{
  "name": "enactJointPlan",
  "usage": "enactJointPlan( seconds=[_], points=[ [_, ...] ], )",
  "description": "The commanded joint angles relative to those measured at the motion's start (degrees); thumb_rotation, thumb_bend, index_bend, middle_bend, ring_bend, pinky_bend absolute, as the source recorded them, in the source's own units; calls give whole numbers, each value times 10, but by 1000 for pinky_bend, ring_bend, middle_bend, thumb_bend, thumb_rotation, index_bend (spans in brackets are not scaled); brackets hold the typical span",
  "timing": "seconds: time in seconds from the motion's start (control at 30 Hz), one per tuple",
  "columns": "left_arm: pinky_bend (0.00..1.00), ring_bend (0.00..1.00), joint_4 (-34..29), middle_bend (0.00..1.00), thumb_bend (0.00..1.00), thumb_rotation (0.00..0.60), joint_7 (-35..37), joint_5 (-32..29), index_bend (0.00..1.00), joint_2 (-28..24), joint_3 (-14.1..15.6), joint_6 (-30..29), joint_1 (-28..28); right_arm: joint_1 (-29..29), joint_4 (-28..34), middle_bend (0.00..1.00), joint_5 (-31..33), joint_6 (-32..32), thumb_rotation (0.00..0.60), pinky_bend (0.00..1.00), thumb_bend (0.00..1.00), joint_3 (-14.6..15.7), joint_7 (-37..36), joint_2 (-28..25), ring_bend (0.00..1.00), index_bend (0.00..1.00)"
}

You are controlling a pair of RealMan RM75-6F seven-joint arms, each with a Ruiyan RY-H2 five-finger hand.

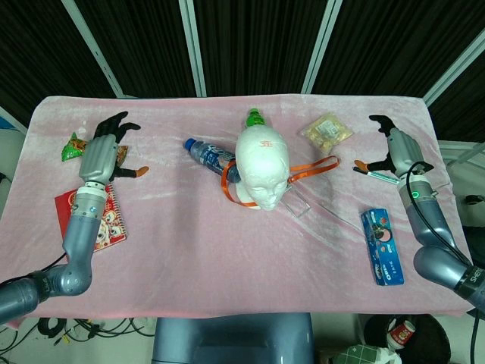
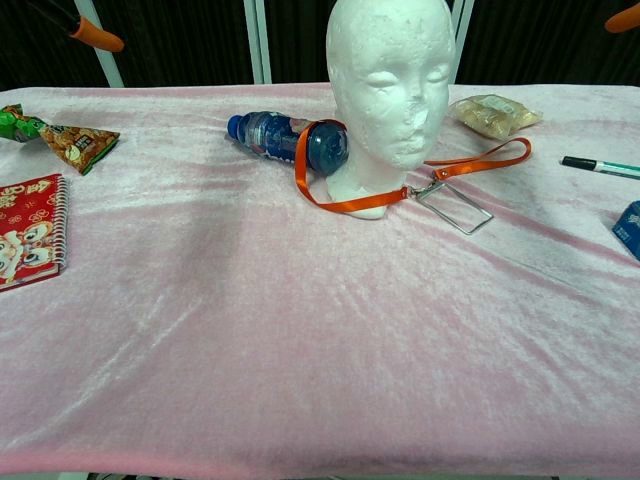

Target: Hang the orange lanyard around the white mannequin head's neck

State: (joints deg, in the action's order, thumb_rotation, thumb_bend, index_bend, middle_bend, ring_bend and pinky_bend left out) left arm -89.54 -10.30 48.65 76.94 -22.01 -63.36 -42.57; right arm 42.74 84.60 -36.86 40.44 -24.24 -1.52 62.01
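Head view:
Lanyard: orange lanyard (image 1: pixel 303 168) lies around the base of the white mannequin head (image 1: pixel 263 165); one loop sticks out on the cloth toward the snack bag, and the clear badge holder (image 1: pixel 297 202) rests in front of the neck.
Left hand: left hand (image 1: pixel 104 149) hovers over the table's left side, fingers spread, holding nothing, near the green snack packet (image 1: pixel 73 146) and above the red notebook (image 1: pixel 89 218).
Right hand: right hand (image 1: pixel 399 152) is raised at the right edge, fingers apart and empty, just beside the pen (image 1: pixel 377 175).
Bottles: blue water bottle (image 1: pixel 212 158) lies against the head's left side; a green-capped bottle (image 1: pixel 255 118) stands behind it.
Other: bag of nuts (image 1: pixel 326 130) behind right; blue box (image 1: pixel 381 245) front right; pink tablecloth (image 1: pixel 227 258).

Chest view:
Lanyard: strap (image 2: pixel 340 203) wraps the front of the mannequin's base (image 2: pixel 385 90), its loop stretched rightward on the cloth; badge holder (image 2: pixel 454 207) lies touching the clip.
Hands: only orange fingertips (image 2: pixel 95 36) show at the top left and top right corners.
Bottle: lies behind the strap (image 2: pixel 285 139).
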Motion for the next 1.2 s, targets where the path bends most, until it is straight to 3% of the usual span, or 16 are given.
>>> enactJointPlan(
  seconds=[0.03,0.1,0.23,0.47,0.73,0.87,1.2],
  points=[
    [0,0,-51,55,84,600,-7,46,255,-40,36,-62,55,-10,23,114,-7,60,600,181,126,18,31,-2,198,151],
    [0,0,-70,55,84,600,-3,76,253,-57,58,-97,86,-16,39,133,-3,87,600,188,148,38,61,-2,208,151],
    [0,0,-93,55,84,600,22,122,252,-85,106,-144,150,-41,89,298,-10,117,600,263,229,69,84,-12,313,170],
    [0,0,-95,55,85,600,82,173,252,-115,168,-194,240,-106,130,589,-92,228,600,668,432,125,96,27,613,314],
    [0,0,-57,55,84,600,132,232,253,-113,205,-243,308,-143,131,714,-173,275,600,800,482,192,147,91,741,324],
    [0,0,-46,54,84,600,136,238,247,-110,210,-249,326,-149,127,767,-192,285,600,871,508,203,168,123,793,324],
    [0,0,-52,54,85,600,127,254,241,-108,202,-246,340,-131,110,796,-179,263,600,878,543,181,202,194,820,290]
  ],
)
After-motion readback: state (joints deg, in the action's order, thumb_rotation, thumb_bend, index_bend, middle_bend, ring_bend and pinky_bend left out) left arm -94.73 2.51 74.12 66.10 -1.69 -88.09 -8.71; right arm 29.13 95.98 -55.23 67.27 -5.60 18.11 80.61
